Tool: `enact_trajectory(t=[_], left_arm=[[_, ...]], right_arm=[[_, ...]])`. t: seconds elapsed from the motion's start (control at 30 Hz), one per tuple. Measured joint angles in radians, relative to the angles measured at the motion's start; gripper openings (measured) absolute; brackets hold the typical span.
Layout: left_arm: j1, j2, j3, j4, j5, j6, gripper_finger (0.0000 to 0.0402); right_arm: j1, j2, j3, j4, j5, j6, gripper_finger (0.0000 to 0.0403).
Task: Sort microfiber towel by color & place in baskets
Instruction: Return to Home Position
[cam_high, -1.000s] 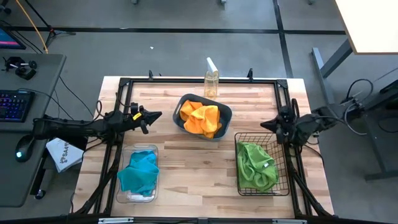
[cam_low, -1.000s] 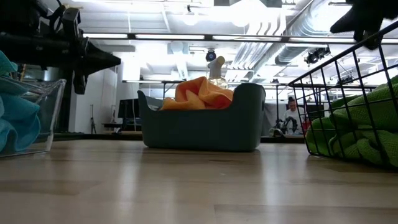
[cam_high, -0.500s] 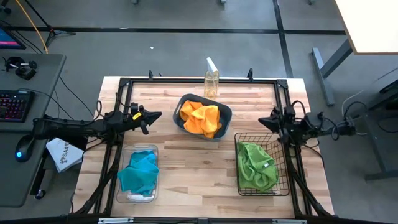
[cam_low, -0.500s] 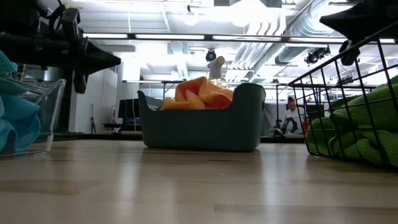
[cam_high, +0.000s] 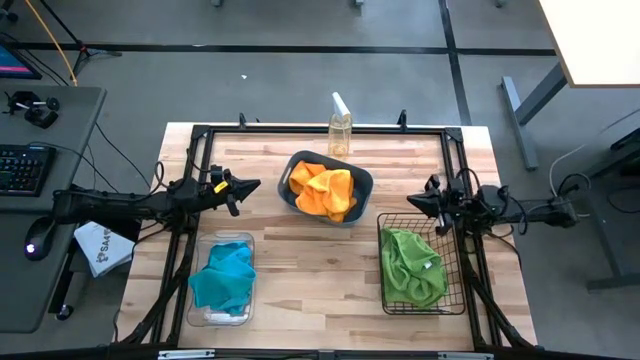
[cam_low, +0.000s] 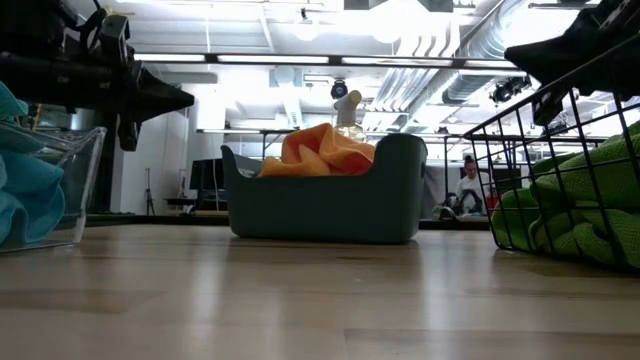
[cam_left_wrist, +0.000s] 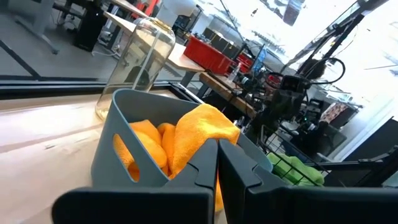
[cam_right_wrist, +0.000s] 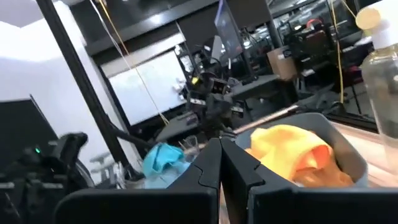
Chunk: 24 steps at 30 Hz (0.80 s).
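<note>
Overhead, table-level, wrist-mounted, all sharing teal tub (cam_low: 320, 205)

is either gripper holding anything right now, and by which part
Nothing is held: the left gripper and the right gripper are both shut and empty above the table.

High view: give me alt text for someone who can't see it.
Three containers on a wooden table each hold one towel colour: orange towels in the teal tub, a blue towel in the clear bin, green towels in the wire basket. The left tool and right tool hang shut at the table's sides.
</note>
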Motion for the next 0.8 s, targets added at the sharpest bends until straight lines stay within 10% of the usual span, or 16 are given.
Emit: enact_trajectory(t=[0.8], left_arm=[[0.000,-0.009,0.000,-0.009,0.000,0.000,0.0000]], right_arm=[[-0.006,0.000,0.000,-0.176,-0.004,-0.075,0.0000]])
